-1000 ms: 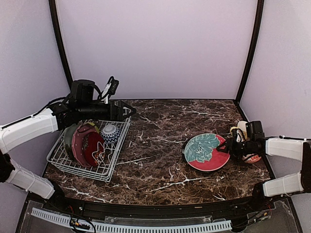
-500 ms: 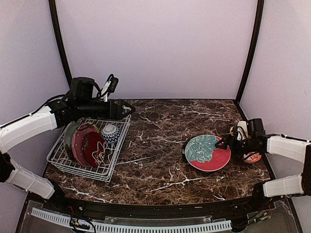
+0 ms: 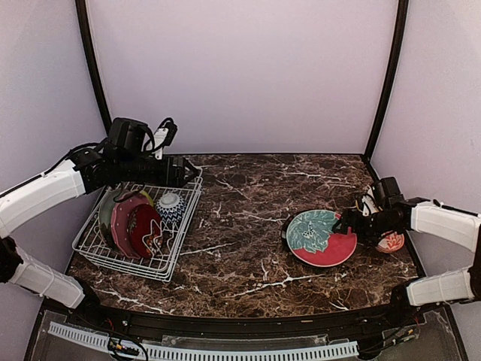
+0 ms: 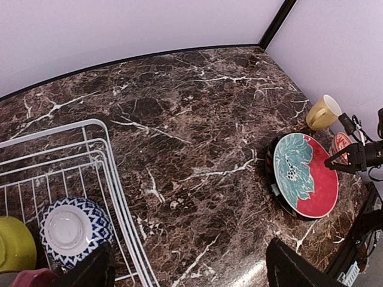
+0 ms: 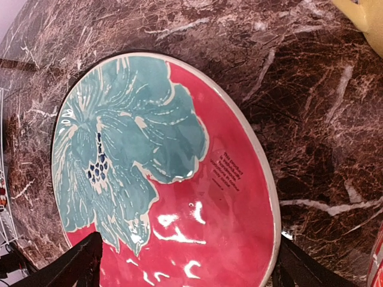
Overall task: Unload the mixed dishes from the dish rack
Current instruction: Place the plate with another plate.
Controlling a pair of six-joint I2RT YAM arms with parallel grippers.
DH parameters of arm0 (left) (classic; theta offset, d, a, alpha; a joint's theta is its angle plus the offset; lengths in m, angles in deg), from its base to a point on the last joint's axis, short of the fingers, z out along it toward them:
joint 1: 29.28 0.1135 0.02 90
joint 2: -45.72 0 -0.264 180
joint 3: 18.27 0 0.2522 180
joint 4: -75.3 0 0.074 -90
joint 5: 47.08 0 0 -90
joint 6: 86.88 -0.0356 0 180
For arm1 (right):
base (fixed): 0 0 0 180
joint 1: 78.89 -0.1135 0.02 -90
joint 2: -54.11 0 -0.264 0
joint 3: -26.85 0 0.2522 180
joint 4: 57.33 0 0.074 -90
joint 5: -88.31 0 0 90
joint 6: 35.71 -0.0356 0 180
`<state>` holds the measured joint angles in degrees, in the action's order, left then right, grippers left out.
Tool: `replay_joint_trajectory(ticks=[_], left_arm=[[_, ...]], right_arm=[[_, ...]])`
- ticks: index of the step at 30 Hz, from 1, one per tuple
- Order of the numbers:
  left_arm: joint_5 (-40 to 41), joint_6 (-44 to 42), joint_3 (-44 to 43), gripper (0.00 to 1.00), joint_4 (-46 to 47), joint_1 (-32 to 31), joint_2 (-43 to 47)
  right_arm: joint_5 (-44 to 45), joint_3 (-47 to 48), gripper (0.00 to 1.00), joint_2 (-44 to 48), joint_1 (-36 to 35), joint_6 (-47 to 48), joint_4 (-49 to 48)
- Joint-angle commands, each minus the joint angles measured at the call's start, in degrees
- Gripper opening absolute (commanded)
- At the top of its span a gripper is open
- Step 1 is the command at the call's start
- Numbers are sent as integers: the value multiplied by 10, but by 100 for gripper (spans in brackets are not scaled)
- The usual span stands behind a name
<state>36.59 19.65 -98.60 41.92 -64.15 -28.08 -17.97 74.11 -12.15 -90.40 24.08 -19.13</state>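
Observation:
The white wire dish rack (image 3: 174,252) stands at the left with a pale green plate (image 3: 104,209), dark red floral plates (image 3: 134,226) and a blue-white bowl (image 3: 170,204) in it. The left wrist view shows the rack (image 4: 114,179), that bowl (image 4: 72,230) and a lime-green bowl (image 4: 15,245). My left gripper (image 3: 192,171) hovers open and empty above the rack's far right corner. The red-teal plate (image 3: 319,237) lies over a dark plate on the table. My right gripper (image 3: 347,223) is open with its fingers either side of the plate's right part (image 5: 179,179).
A pale yellow mug (image 4: 323,112) and a red-white bowl (image 3: 391,242) sit on the table right of the plate, by my right arm. The dark marble table (image 3: 240,210) is enclosed by pale walls with black frame posts.
My left gripper has drawn back a little to the left over the rack's corner. My right gripper has shifted slightly over the plate. The plate has stayed put.

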Motion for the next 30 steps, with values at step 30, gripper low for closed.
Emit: replay_joint_trajectory(ticks=[30], left_arm=[[192, -129, -75, 70, -464, 257, 71]], right_arm=[[-6, 48, 95, -20, -31, 96, -98]])
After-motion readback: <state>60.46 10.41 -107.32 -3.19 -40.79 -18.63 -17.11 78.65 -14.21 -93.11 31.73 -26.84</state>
